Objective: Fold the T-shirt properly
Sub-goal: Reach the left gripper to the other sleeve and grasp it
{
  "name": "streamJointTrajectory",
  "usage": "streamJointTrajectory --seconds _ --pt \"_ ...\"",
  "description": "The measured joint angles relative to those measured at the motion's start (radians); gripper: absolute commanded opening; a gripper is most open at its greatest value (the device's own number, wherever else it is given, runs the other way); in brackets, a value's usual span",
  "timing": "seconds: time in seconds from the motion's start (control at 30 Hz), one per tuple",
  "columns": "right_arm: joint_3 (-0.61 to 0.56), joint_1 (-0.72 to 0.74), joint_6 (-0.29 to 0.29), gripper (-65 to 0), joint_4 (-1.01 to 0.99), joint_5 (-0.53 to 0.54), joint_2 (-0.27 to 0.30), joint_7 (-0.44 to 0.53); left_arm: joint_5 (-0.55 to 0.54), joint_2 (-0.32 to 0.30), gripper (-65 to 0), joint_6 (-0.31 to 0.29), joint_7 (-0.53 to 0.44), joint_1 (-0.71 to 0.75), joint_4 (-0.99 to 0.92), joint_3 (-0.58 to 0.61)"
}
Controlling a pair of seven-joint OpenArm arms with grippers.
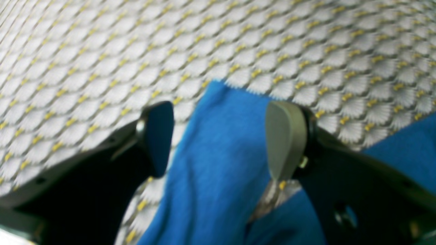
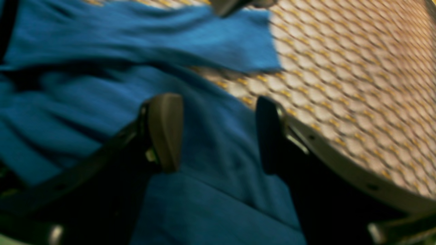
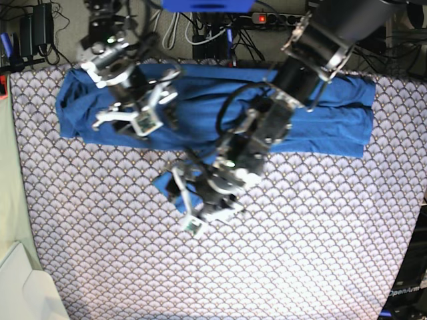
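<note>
Both grippers stand open, the left gripper (image 1: 219, 139) straddling a sleeve end of the plain medium-blue knit T-shirt (image 3: 333, 113), the right gripper (image 2: 218, 132) above its body on the scallop-patterned grey-white tablecloth (image 3: 300, 253).

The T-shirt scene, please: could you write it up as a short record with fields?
garment: blue T-shirt, spread in a wide band across the far side of the table
surface: scallop-patterned tablecloth
sleeve: a strip of shirt reaches toward the table's middle
left gripper: open, fingers either side of that strip
right gripper: open, above the shirt body
fold: not yet tidy
</note>
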Motion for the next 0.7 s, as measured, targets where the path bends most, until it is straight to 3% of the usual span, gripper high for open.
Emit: streamJointTrajectory --seconds 0.23,0.4,0.57,0.7 --pt "0.098 0.000 0.000 -30.2 0.000 0.001 -0.002 -0.003 -0.003 0.082 -23.9 -0.005 -0.098 -0.065 -0.269 0.154" --pt "0.137 0.000 0.001 -30.2 0.000 0.000 -0.003 -0.004 -0.002 0.127 -23.9 -0.001 -0.172 -0.111 -0.418 0.161" --pt "0.150 0.000 0.000 -30.2 0.000 0.000 -0.009 -0.004 -0.008 0.130 -23.8 -0.001 -0.234 -0.123 -0.499 0.161" --pt "0.150 0.002 0.000 -30.2 0.000 0.000 -0.009 -0.003 0.068 0.139 -23.8 -0.008 -0.295 -0.132 -0.544 0.161"
